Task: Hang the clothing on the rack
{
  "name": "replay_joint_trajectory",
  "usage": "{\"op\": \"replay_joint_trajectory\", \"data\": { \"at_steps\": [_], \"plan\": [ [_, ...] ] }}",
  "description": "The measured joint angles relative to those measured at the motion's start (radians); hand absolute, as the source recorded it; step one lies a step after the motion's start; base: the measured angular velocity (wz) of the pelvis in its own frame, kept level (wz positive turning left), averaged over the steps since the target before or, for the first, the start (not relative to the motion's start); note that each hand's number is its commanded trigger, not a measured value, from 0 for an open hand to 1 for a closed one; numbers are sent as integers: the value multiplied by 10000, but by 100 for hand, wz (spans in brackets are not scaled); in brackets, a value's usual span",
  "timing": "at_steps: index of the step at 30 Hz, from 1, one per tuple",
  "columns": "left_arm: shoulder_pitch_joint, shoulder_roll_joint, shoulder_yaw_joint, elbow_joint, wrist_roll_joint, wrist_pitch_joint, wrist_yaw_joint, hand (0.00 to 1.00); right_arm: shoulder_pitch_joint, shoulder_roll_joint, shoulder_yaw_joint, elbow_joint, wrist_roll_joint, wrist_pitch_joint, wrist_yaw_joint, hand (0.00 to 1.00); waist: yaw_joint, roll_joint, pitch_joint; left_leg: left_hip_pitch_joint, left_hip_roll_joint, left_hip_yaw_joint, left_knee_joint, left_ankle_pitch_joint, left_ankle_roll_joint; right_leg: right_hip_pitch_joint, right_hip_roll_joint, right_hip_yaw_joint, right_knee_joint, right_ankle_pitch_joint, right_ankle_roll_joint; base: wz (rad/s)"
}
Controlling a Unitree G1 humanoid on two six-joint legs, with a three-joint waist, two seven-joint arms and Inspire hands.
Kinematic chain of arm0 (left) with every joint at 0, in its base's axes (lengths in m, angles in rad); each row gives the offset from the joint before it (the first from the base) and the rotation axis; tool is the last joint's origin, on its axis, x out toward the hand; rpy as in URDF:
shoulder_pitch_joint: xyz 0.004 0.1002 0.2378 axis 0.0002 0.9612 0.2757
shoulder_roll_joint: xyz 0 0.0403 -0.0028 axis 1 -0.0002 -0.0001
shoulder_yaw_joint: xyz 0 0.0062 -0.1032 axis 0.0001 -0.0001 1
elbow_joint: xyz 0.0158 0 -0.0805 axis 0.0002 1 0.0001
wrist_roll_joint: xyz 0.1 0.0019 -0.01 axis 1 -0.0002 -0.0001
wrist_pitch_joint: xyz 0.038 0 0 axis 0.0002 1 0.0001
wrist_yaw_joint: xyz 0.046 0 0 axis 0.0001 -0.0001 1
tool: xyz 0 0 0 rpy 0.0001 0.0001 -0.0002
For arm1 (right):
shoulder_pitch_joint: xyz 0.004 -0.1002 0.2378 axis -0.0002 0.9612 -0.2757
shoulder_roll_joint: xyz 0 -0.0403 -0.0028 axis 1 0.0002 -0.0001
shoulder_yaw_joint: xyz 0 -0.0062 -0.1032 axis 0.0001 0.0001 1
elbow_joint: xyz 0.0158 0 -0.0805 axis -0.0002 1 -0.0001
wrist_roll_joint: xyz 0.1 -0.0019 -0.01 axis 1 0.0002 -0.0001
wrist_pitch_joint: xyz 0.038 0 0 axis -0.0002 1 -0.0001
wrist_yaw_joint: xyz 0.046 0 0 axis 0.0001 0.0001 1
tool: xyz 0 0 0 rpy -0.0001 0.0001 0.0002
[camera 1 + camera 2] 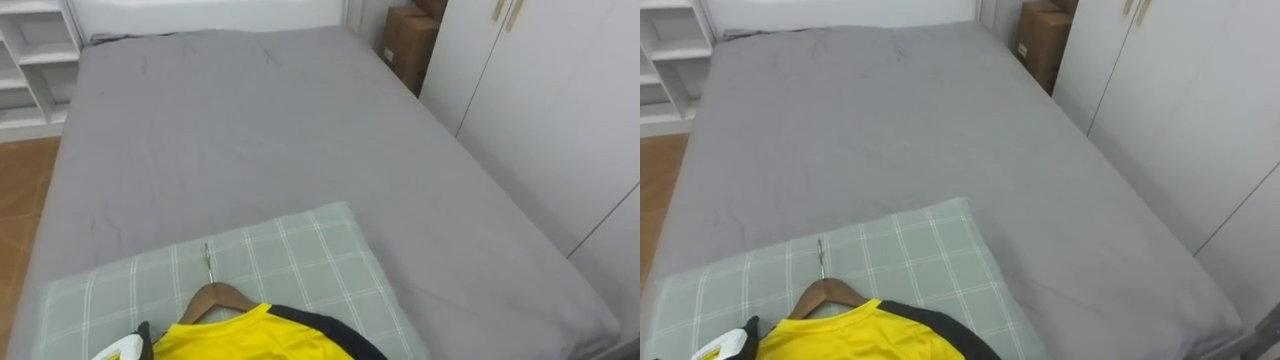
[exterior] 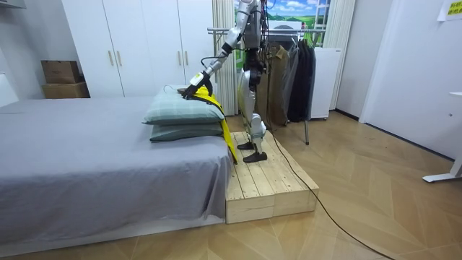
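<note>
A yellow shirt (image 1: pixel 250 340) with dark trim is on a wooden hanger (image 1: pixel 215 297). Its metal hook (image 1: pixel 208 262) points up the bed. Both lie on a green checked pillow (image 1: pixel 290 250) at the foot of the grey bed (image 1: pixel 250 130). My left hand (image 1: pixel 125 348) shows at the hanger's left shoulder, at the picture's bottom edge. In the room view I stand on a wooden platform (image 2: pixel 267 180) at the bed's foot, with my left hand (image 2: pixel 195 84) stretched out to the shirt (image 2: pixel 209 97) on the pillows (image 2: pixel 184 112). Part of the shirt hangs down over the bed's end.
White wardrobes (image 1: pixel 540 90) run along the bed's right side, with a cardboard box (image 1: pixel 408 45) beyond them. A white shelf (image 1: pixel 30 60) stands at the far left. Behind me, a clothes rack (image 2: pixel 296 72) holds dark garments.
</note>
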Motion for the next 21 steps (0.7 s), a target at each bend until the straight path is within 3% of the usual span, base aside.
{"op": "replay_joint_trajectory", "data": {
  "at_steps": [6,21],
  "plan": [
    [-278,264,-11,79,-94,-19,86,100,-18,-1,8,-15,308,-179,-80,0,-4,-97,-41,-146,7,37,34,0,0,-105,1,10,2,46,-7,-1],
    [-285,253,164,372,-90,-63,3,100,-23,3,3,-14,294,-190,-216,0,-2,-79,-29,-156,6,31,21,-1,1,-110,-8,14,-3,50,-3,0]
  ]
}}
